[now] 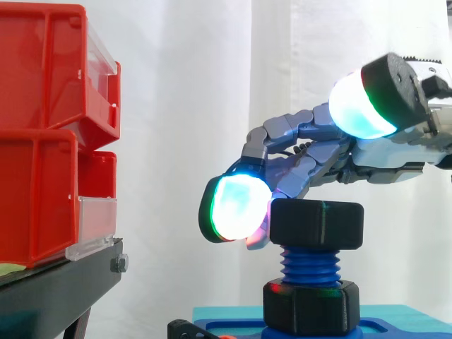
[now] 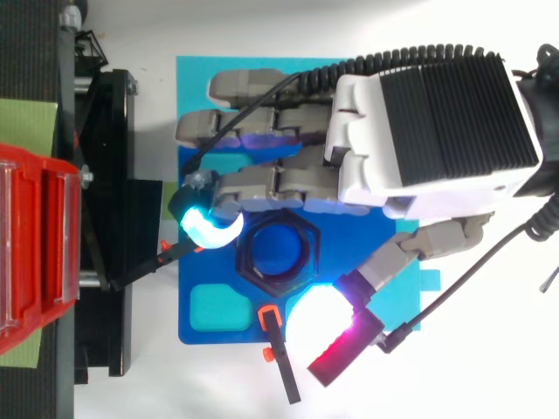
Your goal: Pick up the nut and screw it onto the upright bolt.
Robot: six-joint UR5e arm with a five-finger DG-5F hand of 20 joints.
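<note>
1. Open room between red bins (image 1: 49, 141) and hand (image 2: 419, 131); blue base (image 2: 196, 336) edge close to black stand (image 2: 113, 175).
2. Hand released — fingers (image 1: 236, 208) loosely bent beside nut (image 1: 317, 224), thumb (image 1: 360, 106) raised clear.
3. Black hexagonal nut seated atop blue upright bolt (image 1: 311, 265).

Stacked red bins (image 1: 39, 198) sit on a black stand (image 1: 56, 286).

Bright, even lighting; white curtain (image 1: 212, 85) behind hand (image 2: 428, 131) nearly washed out. Hand's cyan-white glow overexposed at centres. Green glint noted on nut (image 1: 318, 224) beneath hand. Shadows soft, faint.
</note>
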